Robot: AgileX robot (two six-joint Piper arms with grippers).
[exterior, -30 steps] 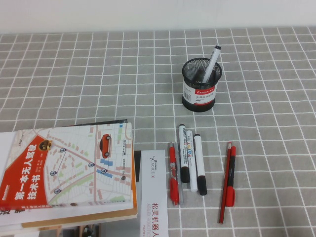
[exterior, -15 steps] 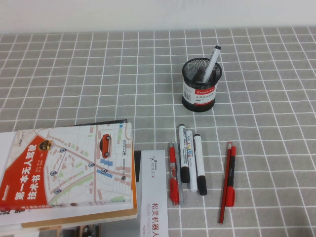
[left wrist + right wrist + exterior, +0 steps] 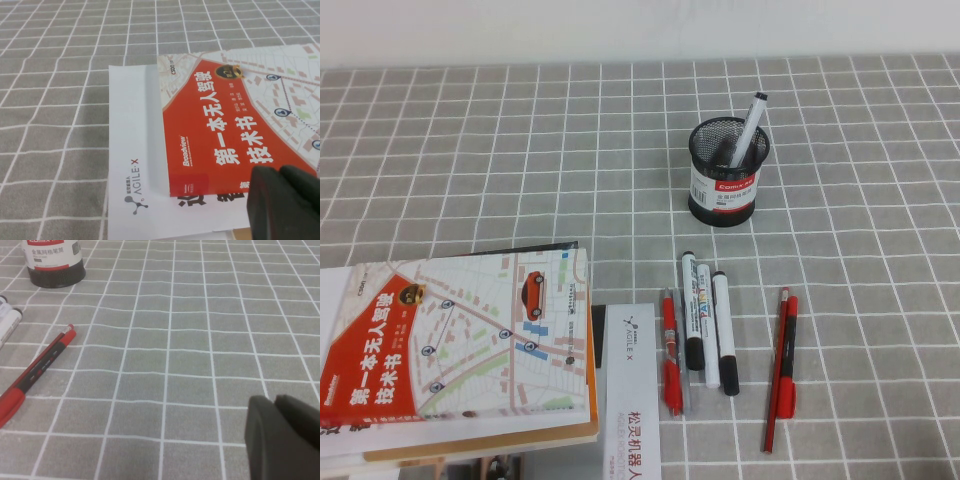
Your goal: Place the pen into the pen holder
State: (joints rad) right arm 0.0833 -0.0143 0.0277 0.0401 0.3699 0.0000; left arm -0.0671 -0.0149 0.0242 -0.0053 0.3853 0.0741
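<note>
The pen (image 3: pixel 724 330), with a white barrel and black cap, lies on the checked cloth in a row of markers in front of the pen holder (image 3: pixel 724 172). The holder is a black mesh cup with a white label and has a grey-white pen standing in it. Its base also shows in the right wrist view (image 3: pixel 52 262). The tip of my right arm shows at the bottom right edge of the high view. My left gripper (image 3: pixel 277 172) is shut and empty above a book. My right gripper (image 3: pixel 274 401) is shut and empty above bare cloth, to the right of the pens.
Beside the pen lie a colourful-print marker (image 3: pixel 705 322), a black-capped marker (image 3: pixel 691 310) and a red pen (image 3: pixel 671 352). Two red pens (image 3: pixel 782 365) lie further right. A red map-cover book (image 3: pixel 460 345) and white booklets (image 3: pixel 630 400) fill the front left.
</note>
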